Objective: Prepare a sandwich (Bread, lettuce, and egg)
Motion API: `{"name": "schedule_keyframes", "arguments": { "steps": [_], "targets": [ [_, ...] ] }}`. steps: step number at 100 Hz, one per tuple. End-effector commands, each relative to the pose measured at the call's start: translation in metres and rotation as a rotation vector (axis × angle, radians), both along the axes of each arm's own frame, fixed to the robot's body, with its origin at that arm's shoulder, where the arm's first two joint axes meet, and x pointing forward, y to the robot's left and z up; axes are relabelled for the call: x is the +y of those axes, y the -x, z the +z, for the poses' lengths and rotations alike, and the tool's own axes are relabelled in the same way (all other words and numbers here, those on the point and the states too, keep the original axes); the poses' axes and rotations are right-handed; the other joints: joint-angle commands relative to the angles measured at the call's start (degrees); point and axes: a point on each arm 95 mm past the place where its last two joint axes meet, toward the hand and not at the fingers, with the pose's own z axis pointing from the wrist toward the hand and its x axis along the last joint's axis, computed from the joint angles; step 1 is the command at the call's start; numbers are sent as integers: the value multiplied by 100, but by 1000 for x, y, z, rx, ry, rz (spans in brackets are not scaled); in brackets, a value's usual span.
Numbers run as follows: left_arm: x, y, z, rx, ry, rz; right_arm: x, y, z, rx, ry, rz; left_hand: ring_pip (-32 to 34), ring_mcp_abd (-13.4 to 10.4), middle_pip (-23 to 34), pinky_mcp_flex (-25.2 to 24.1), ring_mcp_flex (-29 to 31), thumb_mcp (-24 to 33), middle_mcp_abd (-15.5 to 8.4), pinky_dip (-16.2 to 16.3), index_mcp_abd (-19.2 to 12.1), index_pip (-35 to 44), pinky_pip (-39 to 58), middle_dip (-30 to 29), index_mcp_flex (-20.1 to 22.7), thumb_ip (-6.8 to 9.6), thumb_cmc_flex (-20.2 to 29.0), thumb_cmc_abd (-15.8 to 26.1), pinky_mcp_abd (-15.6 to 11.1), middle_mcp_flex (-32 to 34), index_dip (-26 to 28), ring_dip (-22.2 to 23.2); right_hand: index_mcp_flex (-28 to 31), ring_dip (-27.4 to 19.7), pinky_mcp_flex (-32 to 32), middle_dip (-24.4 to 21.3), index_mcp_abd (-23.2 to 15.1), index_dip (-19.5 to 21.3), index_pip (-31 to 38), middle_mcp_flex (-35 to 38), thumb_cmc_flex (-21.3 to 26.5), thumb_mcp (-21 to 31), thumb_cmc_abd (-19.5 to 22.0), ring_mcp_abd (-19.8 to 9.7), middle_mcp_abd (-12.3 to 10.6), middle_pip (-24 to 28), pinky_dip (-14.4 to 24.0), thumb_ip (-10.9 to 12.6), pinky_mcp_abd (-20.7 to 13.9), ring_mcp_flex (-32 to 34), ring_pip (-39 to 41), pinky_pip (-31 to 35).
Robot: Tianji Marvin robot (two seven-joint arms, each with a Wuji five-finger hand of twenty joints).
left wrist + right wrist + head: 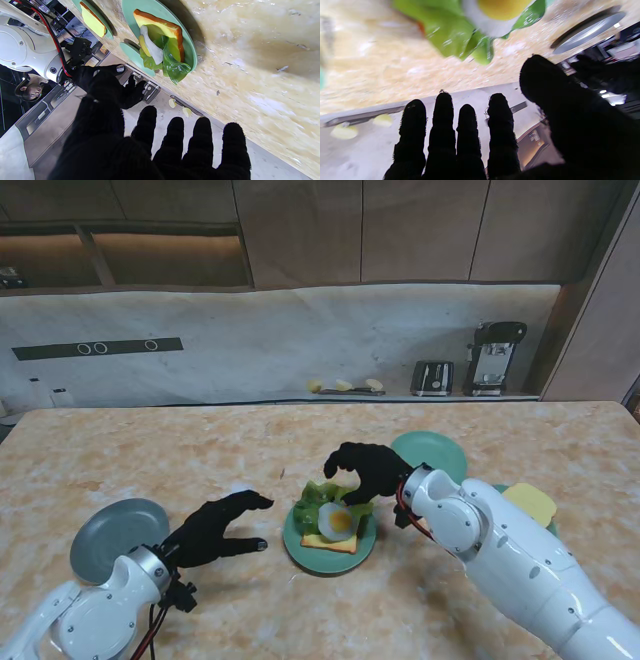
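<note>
A green plate (366,552) sits mid-table and holds a bread slice (328,544) with lettuce (314,499) on it and a fried egg (338,522) on top. My right hand (366,468) hovers over the plate's far side, fingers apart and curled, holding nothing. In the right wrist view its fingers (460,140) are empty, with the lettuce (445,32) and egg (500,10) close beyond. My left hand (216,528) is open just left of the plate. The left wrist view shows the bread (175,27), egg (152,50) and lettuce (175,70).
A grey plate (116,538) lies at the near left. An empty green plate (432,450) stands behind my right hand. A second bread slice (531,502) rests on a plate to the right, partly hidden by my right arm. Appliances line the back counter.
</note>
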Motion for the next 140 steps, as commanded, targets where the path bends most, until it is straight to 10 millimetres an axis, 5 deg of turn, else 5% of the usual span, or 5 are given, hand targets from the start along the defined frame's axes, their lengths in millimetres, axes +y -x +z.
{"name": "schedule_keyframes", "arguments": {
  "steps": [1,59,140],
  "targets": [
    [-2,0,-1,10,0,-7,-14,3,-5,15,23,-49,25,-80,16,-76,-97,-99,-120,-86,-118,88,45,20,85,-128,66,134,-41,25,82,48,-138,-119,-105,-3804,116,-70,-33,-111,-152,-102,128,30,58,-44,-77,113,29,-83,-90,-97],
    [-12,-7,-4,20,35,-22,-140,25,-2,-10,263,-516,39,-63,26,-71,-77,-99,-123,-80,-117,93,84,19,79,-127,67,145,-32,37,81,55,-209,-107,-393,-3884,721,-395,-398,-38,-200,-720,476,247,256,-133,-148,171,84,-232,-96,-122],
    [-14,-8,-5,31,39,-29,-238,16,-26,32,445,-957,41,-59,24,-74,-79,-101,-122,-90,-108,101,102,21,90,-128,68,149,-29,33,79,55,-278,-59,-541,-3822,932,-514,-522,-104,-192,-1129,717,318,348,-132,-172,245,51,-367,-36,-117]
  ]
}}
